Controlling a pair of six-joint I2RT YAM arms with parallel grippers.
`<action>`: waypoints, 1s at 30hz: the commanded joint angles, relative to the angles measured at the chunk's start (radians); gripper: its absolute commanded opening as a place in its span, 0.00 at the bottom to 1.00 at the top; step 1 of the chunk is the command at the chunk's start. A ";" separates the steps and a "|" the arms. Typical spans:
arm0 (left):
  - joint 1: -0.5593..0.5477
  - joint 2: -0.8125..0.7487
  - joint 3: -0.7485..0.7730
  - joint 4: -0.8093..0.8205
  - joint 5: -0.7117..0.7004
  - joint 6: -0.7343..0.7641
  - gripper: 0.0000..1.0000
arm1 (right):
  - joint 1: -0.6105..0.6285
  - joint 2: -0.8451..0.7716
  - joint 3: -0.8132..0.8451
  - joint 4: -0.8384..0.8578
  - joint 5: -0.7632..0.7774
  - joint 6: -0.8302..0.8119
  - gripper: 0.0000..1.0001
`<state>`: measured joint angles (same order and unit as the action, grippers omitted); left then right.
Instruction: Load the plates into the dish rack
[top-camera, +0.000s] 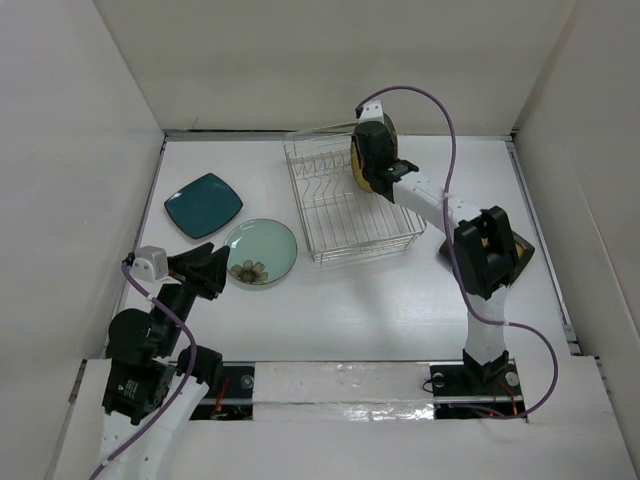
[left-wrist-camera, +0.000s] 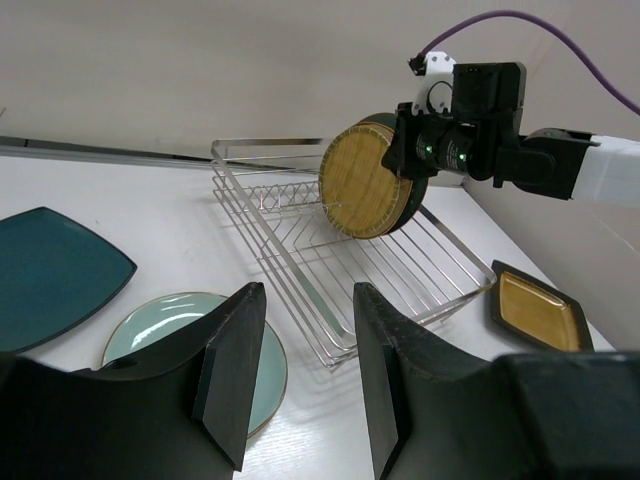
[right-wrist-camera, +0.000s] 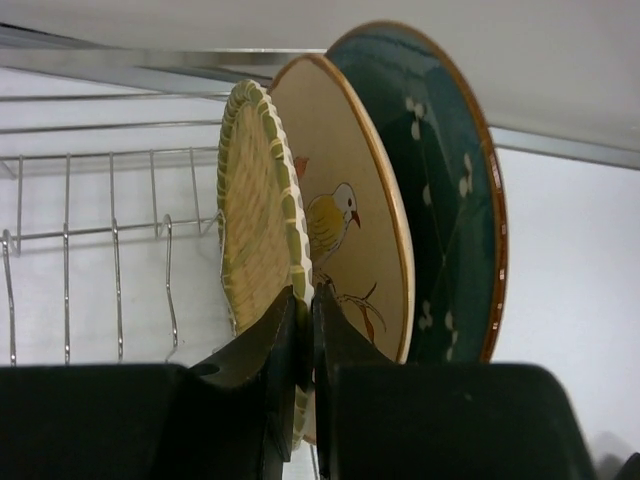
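Left wrist view sets the dish rack straight beyond the left gripper, whose two black wedge-shaped fingers stand wide apart with nothing between them. We see a rectangular basket of thin, shiny silver wire, with a row of upright looped dividers along its far side. Well to the left of those fingers the teal square plate lies flat on the white table, dark and glossy, its edges gently bowed.

Through the right wrist camera, the teal round plate stands upright, farthest right of the right gripper. It has a deep glaze, white blossom dots and a thin tan rim. Beside it, just right of the fingertips, stands the tan plate, matte cream with a painted bird.

The pale green plate, glassy and round, lies flat just beyond the left gripper's left finger. The yellow square plate, black-rimmed, lies flat off to the right of its right finger, outside the rack. The small yellow plate, ribbed at its scalloped rim, is upright over the rack, and the right gripper's fingers are closed on its lower edge. We cannot tell whether it sits in a slot.
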<state>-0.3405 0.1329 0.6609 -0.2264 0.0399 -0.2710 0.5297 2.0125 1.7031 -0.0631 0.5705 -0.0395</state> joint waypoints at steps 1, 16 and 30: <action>-0.005 0.017 -0.003 0.045 -0.008 0.004 0.38 | -0.011 0.012 0.040 0.077 -0.024 0.038 0.15; -0.005 -0.016 -0.004 0.048 0.003 0.004 0.38 | -0.071 -0.453 -0.302 0.086 -0.057 0.237 0.10; -0.014 -0.110 -0.007 0.052 -0.003 0.000 0.29 | -0.899 -1.176 -1.304 0.114 -0.392 0.733 0.76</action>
<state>-0.3416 0.0452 0.6605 -0.2264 0.0406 -0.2710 -0.2550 0.8921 0.4145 0.0010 0.3344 0.6079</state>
